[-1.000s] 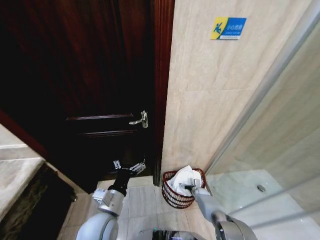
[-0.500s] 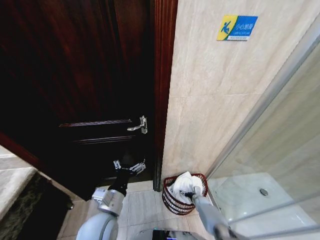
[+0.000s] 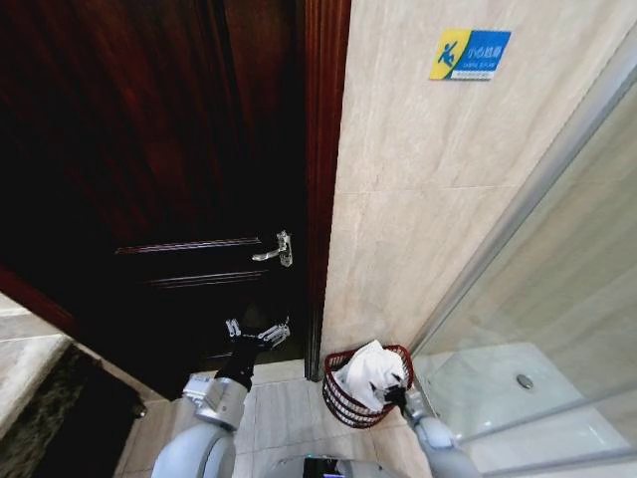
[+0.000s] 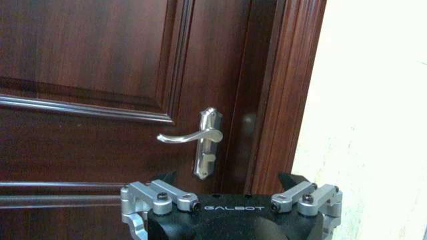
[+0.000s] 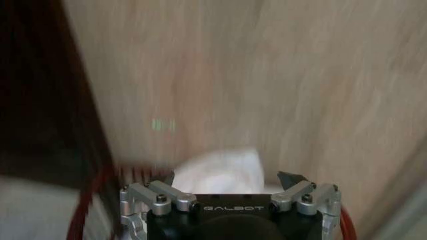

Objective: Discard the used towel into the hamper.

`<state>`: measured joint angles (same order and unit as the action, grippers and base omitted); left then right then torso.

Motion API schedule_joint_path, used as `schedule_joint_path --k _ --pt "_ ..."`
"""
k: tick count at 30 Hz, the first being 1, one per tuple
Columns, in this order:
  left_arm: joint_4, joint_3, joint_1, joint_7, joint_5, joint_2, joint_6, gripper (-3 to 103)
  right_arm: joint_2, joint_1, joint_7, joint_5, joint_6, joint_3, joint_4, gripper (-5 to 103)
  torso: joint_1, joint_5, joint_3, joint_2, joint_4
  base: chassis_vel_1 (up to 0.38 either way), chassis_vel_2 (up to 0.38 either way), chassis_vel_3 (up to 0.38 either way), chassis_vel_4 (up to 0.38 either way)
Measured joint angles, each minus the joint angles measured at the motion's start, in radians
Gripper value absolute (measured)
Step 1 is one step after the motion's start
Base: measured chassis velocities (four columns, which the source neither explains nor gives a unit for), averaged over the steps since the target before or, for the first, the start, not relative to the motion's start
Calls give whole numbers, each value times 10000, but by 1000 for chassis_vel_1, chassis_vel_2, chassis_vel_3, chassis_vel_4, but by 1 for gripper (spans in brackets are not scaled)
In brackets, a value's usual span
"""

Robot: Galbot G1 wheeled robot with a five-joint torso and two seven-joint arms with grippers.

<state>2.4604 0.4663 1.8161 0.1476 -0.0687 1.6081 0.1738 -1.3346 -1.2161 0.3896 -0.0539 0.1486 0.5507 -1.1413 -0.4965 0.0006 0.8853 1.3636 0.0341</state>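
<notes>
In the head view the hamper (image 3: 360, 387) sat low and right of centre, on the tiled floor (image 3: 284, 403) against the beige wall (image 3: 418, 219), in the corner between the dark door frame (image 3: 320, 179) and the glass shower panel (image 3: 542, 329). A white towel (image 3: 371, 372) lay bunched inside it, heaped above the rim. The right tool (image 3: 396, 398) sat at the hamper's lower right edge, just beside the towel; in that view it was too small and dark to tell how its fingers stood. The right wrist view settled that: the two dark fingertips (image 5: 288, 177) stood wide apart with nothing between them, and beyond them the towel (image 5: 220, 170) showed as a pale blurred mound in the lower middle of the frame, with a strip of the red rim (image 5: 90, 205) at the lower left.

The left tool (image 3: 257, 332) hung lower centre-left in the head view, its fingers spread, in front of the dark wooden door (image 3: 149, 179) and well apart from the hamper. The left wrist view showed what the head view gave faintly: the silver lever handle (image 4: 199, 140) on its plate at mid-frame, the door's raised panel mouldings, and the tool's own tips (image 4: 293, 179) parted and empty at the bottom edge. A blue and yellow sign (image 3: 470, 55) was fixed at the upper right of the wall.
</notes>
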Motion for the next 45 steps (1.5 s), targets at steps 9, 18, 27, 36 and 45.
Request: schedule_joint_path --k 9,18,27,36,45 --pt "0 0 -1 0 0 0 0 100 -1090 3268 -795 400 -2 9 4818 100 -5 -6 2 -3 8 0 0 0 0" --pt "0 0 0 0 0 -1 0 100 -1443 5354 -2108 877 -1180 379 8363 83 -4 -7 2 -3 4 0 0 0 0" --pt "0 0 0 0 0 -1 0 100 -1319 5157 -1847 -32 -2161 404 9096 91 -3 -6 0 -2 3 0 0 0 0" --pt "0 0 0 0 0 0 0 100 -1270 5321 -1517 -729 -2496 502 9304 100 -3 -6 1 -2 1 0 0 0 0" --pt "0 0 0 0 0 0 0 100 -1341 5261 -1570 -624 -2744 122 8415 100 -3 -7 1 -2 5 0 0 0 0"
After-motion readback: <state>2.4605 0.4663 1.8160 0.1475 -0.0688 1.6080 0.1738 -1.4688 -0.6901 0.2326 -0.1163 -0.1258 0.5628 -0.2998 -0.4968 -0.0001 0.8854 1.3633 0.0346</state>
